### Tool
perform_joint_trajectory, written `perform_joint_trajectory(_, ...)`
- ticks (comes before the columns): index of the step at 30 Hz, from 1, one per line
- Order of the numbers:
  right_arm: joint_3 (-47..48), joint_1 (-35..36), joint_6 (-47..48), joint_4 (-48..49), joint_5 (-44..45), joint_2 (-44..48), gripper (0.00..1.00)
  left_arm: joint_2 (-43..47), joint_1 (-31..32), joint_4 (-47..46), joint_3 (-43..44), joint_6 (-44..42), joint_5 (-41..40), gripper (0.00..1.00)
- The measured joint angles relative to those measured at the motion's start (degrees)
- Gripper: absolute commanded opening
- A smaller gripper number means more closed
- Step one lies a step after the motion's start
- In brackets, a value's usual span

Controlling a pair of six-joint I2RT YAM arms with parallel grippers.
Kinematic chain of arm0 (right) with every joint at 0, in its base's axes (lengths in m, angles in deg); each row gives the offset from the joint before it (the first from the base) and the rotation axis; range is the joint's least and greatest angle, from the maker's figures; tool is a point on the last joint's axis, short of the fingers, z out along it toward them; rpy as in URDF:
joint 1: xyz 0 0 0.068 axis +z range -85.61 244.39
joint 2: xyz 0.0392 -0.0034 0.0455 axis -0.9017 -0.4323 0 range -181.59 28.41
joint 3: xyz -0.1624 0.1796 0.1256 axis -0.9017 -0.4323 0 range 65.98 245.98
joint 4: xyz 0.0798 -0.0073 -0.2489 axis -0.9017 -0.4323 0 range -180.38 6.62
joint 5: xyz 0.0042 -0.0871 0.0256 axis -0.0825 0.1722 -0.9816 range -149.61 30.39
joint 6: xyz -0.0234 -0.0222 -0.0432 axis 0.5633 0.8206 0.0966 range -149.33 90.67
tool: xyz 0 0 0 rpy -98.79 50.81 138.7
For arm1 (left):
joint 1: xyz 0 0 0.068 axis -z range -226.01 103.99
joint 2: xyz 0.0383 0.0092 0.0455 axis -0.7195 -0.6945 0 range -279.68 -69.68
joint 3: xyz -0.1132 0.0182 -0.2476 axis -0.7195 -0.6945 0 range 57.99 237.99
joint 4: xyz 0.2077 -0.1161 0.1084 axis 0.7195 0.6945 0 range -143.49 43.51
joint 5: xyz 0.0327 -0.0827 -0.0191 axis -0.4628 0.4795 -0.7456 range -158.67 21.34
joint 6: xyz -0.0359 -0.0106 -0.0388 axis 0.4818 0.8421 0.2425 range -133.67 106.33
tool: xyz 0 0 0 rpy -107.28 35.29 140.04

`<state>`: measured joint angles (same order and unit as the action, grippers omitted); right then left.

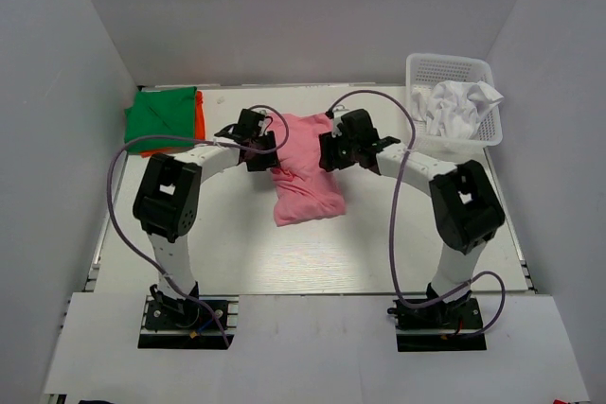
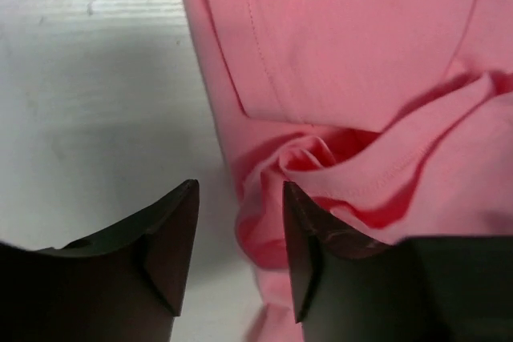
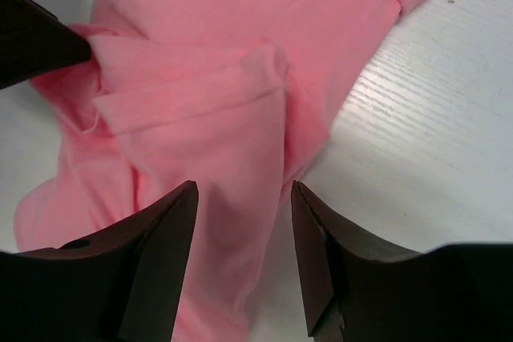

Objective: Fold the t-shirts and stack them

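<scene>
Far left on the tabletop [image 1: 237,253], a green t-shirt [image 1: 163,115] is lying on an orange t-shirt [image 1: 200,122]. The left claw [image 2: 240,190] is hovering part open and empty at the left edge of the crumpled pink t-shirt [image 1: 308,186] in the middle. The right claw [image 3: 244,190] is gaping empty over its right side. A white t-shirt [image 1: 454,106] is sitting in the far-right basket [image 1: 493,71].

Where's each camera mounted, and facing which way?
Top: above and behind the arms, looking down at the table; both arms and their bases show, plus green shirt and basket.
Left wrist: on the left arm, facing down past the open left claw at the pink shirt's edge and bare table.
Right wrist: on the right arm, facing down past the open right claw at the shirt's folds.
Shared: all three show the pink shirt.
</scene>
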<state>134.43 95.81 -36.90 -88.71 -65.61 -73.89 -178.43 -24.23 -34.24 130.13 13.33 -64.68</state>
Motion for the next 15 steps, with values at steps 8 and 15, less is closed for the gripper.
perform_joint_trajectory(8, 4.2, -0.9, -1.5, 0.8, 1.1, -7.4, 0.0, -4.7, 0.0, 1.9, 3.4, -1.6, 2.4, 0.0)
perform_joint_trajectory(15, 4.0, -1.5, -3.6, 2.6, 1.0, -7.6, 0.0, -3.2, 0.0, 2.7, 3.8, -1.6, 3.5, 0.0)
